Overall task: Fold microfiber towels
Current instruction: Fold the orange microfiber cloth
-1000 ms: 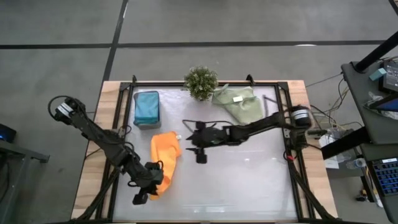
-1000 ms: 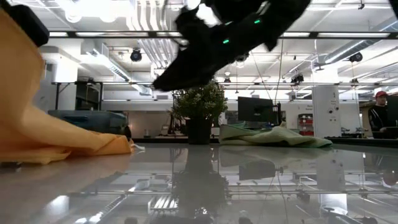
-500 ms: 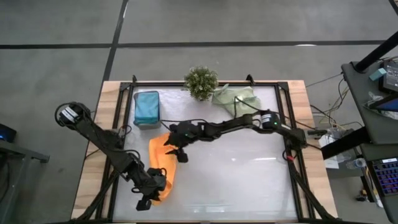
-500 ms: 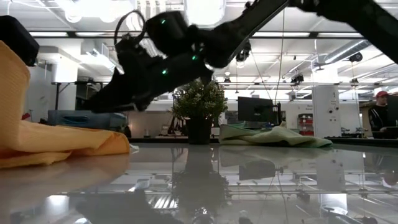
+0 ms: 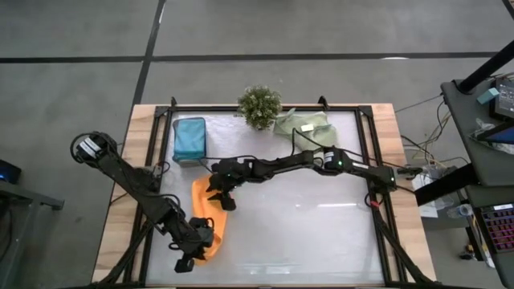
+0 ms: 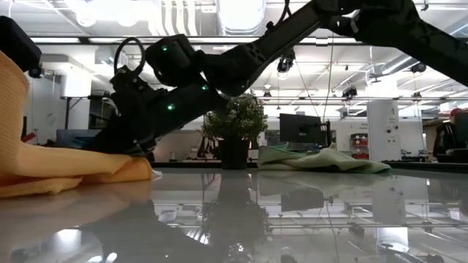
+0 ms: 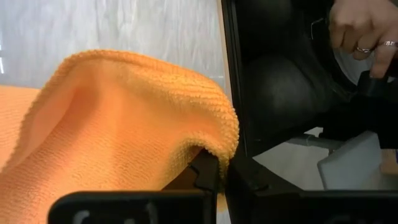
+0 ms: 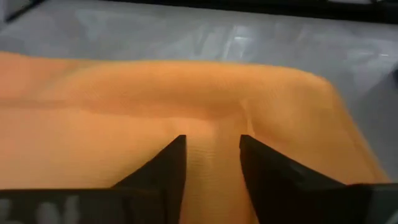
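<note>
Right tool (image 5: 218,195) reached orange towel (image 5: 202,210) — left tool (image 5: 195,242) clamps it.

No readable text, labels, brand names, numbers or signs appear in any of the views. Faint pale marks at the lower left of both wrist views, on the dark gripper housing, may be lettering, but they are too blurred to read.
</note>
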